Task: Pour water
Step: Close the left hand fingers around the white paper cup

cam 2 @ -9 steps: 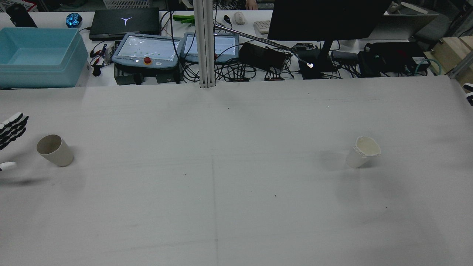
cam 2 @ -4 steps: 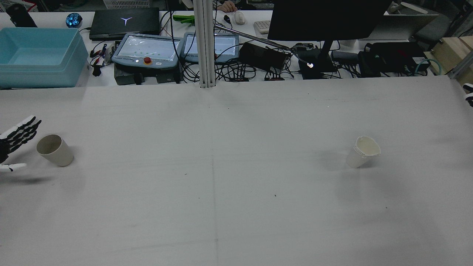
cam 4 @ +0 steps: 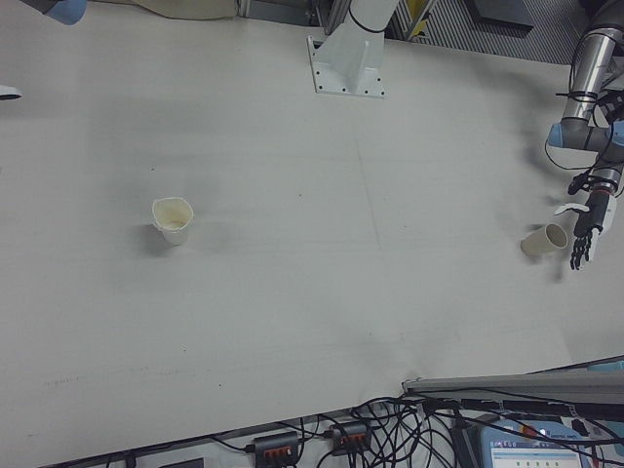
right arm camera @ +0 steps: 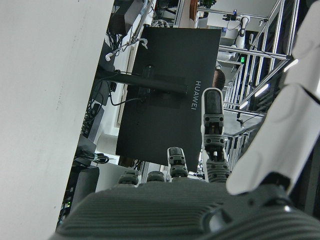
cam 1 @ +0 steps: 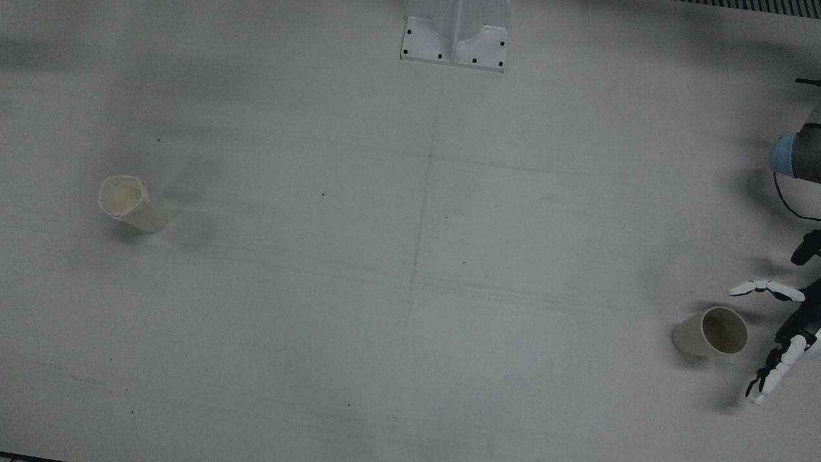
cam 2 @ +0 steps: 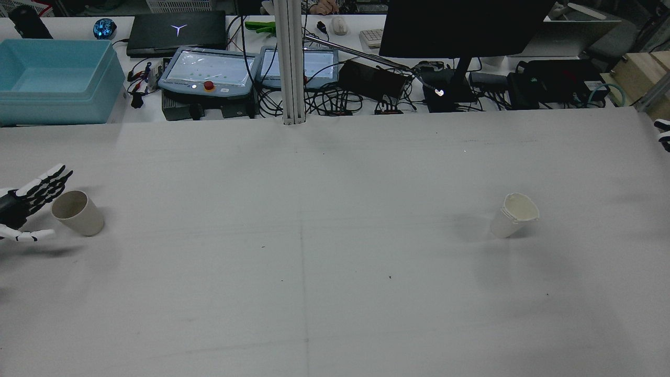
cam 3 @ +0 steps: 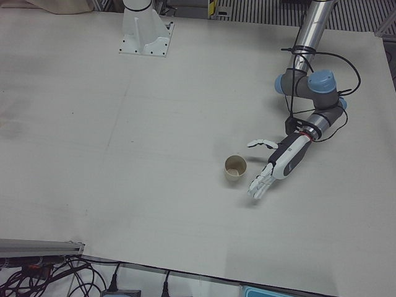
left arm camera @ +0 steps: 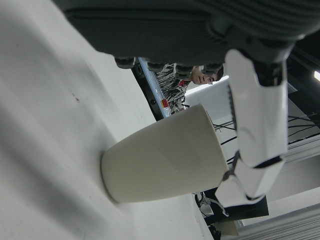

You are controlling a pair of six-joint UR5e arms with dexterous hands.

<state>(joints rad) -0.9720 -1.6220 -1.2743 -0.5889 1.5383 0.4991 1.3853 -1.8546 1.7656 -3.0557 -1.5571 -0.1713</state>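
My left robot hand (cam 2: 23, 207) is spread, just beside the beige cup (cam 2: 77, 212) at the worktop's (cam 2: 335, 272) far left. It looks light, thin-walled and crushable, so I'd wrap mid-body gently. White cup (cam 2: 513, 214) stands well right. Right robot hand (right arm camera: 210, 165) looks spread, empty.

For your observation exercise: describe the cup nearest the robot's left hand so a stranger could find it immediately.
Start with the wide grey table in the rear view and go to its far left edge, where the left hand reaches in with fingers spread. The beige cup stands just beside it. Unlike the white cup far to the right, its rim is smooth and round, not dented.
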